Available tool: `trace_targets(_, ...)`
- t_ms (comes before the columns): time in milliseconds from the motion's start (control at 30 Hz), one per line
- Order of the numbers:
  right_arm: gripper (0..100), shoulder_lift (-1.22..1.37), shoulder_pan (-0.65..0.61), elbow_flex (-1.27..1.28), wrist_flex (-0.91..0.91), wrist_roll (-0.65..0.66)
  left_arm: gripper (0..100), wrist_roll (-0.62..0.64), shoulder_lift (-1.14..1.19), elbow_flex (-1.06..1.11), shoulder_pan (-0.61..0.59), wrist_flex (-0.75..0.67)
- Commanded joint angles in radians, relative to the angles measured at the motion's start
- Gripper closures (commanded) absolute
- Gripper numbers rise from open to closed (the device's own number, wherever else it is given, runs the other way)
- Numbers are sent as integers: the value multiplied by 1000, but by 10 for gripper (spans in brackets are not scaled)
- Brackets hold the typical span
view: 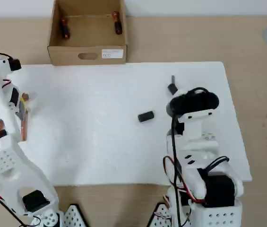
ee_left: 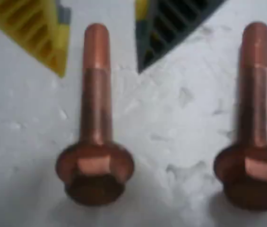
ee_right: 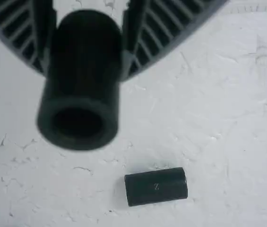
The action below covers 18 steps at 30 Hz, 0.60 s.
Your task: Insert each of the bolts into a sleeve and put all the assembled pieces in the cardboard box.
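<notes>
On my left, my left gripper stands open over one bolt, ready to pinch it; a second bolt lies beside, partly cut off. My right gripper squeezes a sleeve, hole facing out, I think for a bolt. Its back end is hidden. Another sleeve waits nearby.

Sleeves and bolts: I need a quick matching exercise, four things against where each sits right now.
Things:
1 sleeve seen end-on in the right wrist view
2 sleeve seen side-on there
3 bare bolts
4 assembled pieces

Places:
A inside the cardboard box
B loose on the white mat
C clamped in the right end effector
D on the mat, at the open left end effector

Pairs: 1-C, 2-B, 3-D, 4-A.
</notes>
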Motion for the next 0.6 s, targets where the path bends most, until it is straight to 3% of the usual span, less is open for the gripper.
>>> trace_targets(0, 989, -4, 15, -10, -20, 5, 889, -8, 18, -69, -6, 6)
trace_targets(567, 989, -2, 13, -8, -21, 5, 890, -2, 113, -95, 41, -35)
